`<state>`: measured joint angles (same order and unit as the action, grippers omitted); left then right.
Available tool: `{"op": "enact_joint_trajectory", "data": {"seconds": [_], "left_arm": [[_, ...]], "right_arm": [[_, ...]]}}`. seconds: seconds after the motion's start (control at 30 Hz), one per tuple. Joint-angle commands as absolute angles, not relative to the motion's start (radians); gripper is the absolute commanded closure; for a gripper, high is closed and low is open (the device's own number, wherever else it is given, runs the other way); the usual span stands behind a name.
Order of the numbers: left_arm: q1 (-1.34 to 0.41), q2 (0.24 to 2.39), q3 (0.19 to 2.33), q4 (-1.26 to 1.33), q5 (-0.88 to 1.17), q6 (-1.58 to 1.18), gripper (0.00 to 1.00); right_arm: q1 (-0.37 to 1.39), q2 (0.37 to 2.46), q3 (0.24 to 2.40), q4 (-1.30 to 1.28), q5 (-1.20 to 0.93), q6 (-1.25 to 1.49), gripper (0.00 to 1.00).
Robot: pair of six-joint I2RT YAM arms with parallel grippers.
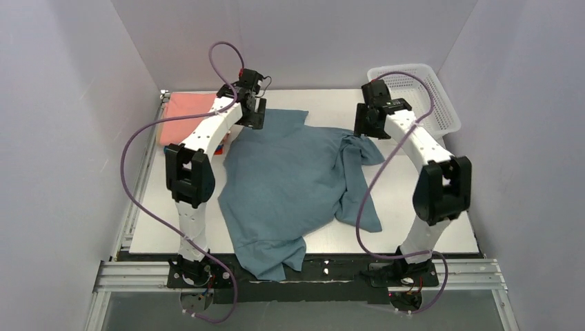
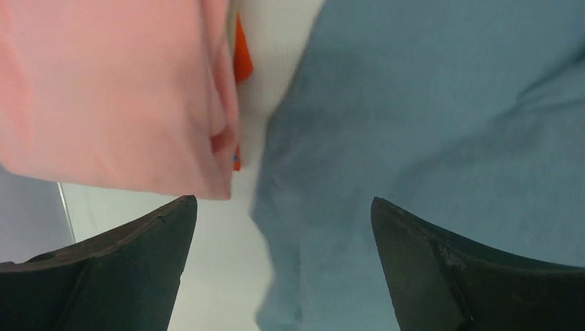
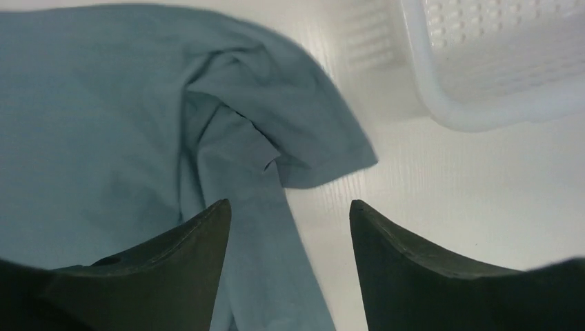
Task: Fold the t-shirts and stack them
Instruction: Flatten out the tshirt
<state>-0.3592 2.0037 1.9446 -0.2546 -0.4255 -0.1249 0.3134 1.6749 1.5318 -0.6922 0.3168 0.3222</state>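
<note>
**Though a stack is started, the big shirt isn't folded yet**

At far left a salmon-pink shirt (image 1: 185,114) is seen folded, with an orange one (image 2: 241,58) tucked under it, so that bit looks done. The left gripper (image 1: 252,117) is held spread and empty by the edge of the blue-grey shirt (image 1: 290,179), which is sprawled mid-desk, rumpled, with one end over the near edge. The right gripper (image 1: 365,125) is spread too, above a bunched sleeve. A white basket (image 1: 414,93) is parked far right. The desk (image 1: 421,207) is plain white, boxed in by pale walls (image 1: 62,138).

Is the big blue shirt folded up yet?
No. The blue shirt lies spread out and crumpled on the table, one side bunched up.
</note>
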Motion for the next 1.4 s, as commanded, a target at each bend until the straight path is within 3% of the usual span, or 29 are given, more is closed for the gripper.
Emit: {"op": "enact_joint_trajectory", "data": {"seconds": [0.0,0.17,0.4,0.57,0.73,0.97,1.1,1.37], "left_arm": [[-0.373,1.974,2.059,-0.491,-0.422,-0.214,0.02],[-0.373,1.819,1.748,-0.450,-0.291,-0.328,0.02],[-0.373,1.672,1.336,-0.284,-0.040,-0.519,0.02],[-0.372,1.645,1.153,-0.170,0.065,-0.588,0.02],[-0.354,1.702,1.092,-0.130,0.098,-0.640,0.02],[-0.295,1.741,1.028,-0.087,0.086,-0.691,0.02],[-0.257,1.753,1.023,-0.089,0.092,-0.695,0.02],[-0.192,1.803,1.079,-0.124,0.097,-0.682,0.02]], "right_arm": [[0.288,1.758,1.699,-0.805,0.392,0.391,0.27],[0.288,1.653,1.526,-0.772,0.344,0.438,0.25],[0.288,1.409,1.041,-0.506,-0.121,0.579,0.26],[0.288,1.371,0.861,-0.405,-0.198,0.654,0.32],[0.255,1.410,0.736,-0.349,-0.240,0.740,0.43],[0.085,1.305,0.530,-0.344,-0.315,0.845,0.44],[0.018,1.210,0.522,-0.524,-0.156,0.833,0.38],[-0.310,1.041,0.455,-0.615,-0.146,0.753,0.31]]}}
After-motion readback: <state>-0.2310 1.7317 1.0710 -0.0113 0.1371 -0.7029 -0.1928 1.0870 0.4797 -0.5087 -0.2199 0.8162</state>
